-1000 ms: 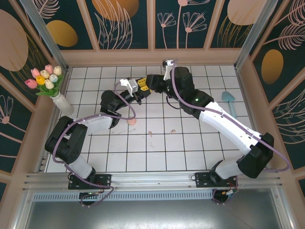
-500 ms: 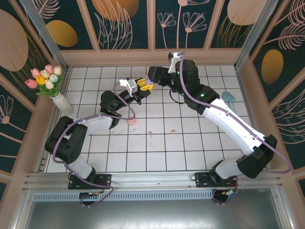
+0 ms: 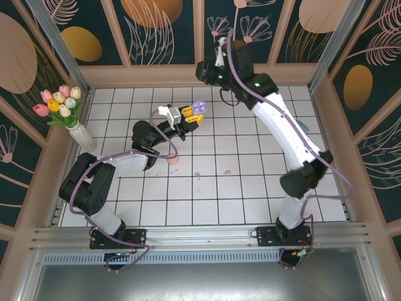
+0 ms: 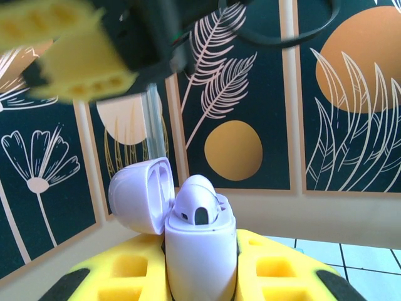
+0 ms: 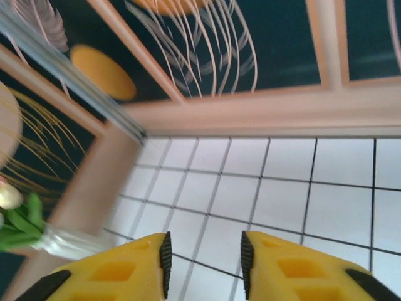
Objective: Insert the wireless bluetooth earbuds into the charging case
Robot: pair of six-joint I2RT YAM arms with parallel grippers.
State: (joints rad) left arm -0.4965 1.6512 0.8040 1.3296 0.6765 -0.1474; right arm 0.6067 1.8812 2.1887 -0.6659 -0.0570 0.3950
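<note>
A purple charging case (image 4: pixel 199 251) stands upright between my left gripper's (image 4: pixel 200 263) yellow fingers (image 4: pixel 125 276), which are shut on it. Its lid (image 4: pixel 139 194) hangs open to the left, and one purple earbud (image 4: pixel 199 199) sits in the case, its rounded top sticking out. In the top view the case (image 3: pixel 199 107) is held above the back tiles by the left gripper (image 3: pixel 190 114). Two tiny pale pink earbuds (image 3: pixel 198 176) (image 3: pixel 227 172) lie on the floor. My right gripper (image 3: pixel 205 70) is raised near the back wall; in its wrist view the right gripper (image 5: pixel 203 257) is open, with nothing between its fingers.
A white vase of tulips (image 3: pixel 66 110) stands at the back left corner, its tulips (image 5: pixel 12 213) visible from the right wrist. A rounder pink thing (image 3: pixel 173 160) lies beside the left forearm. Patterned walls enclose the white tiled floor (image 3: pixel 250 207).
My right gripper has pulled up and back from the case to the rear wall, leaving it uncovered. The left gripper and the case have stayed put.
</note>
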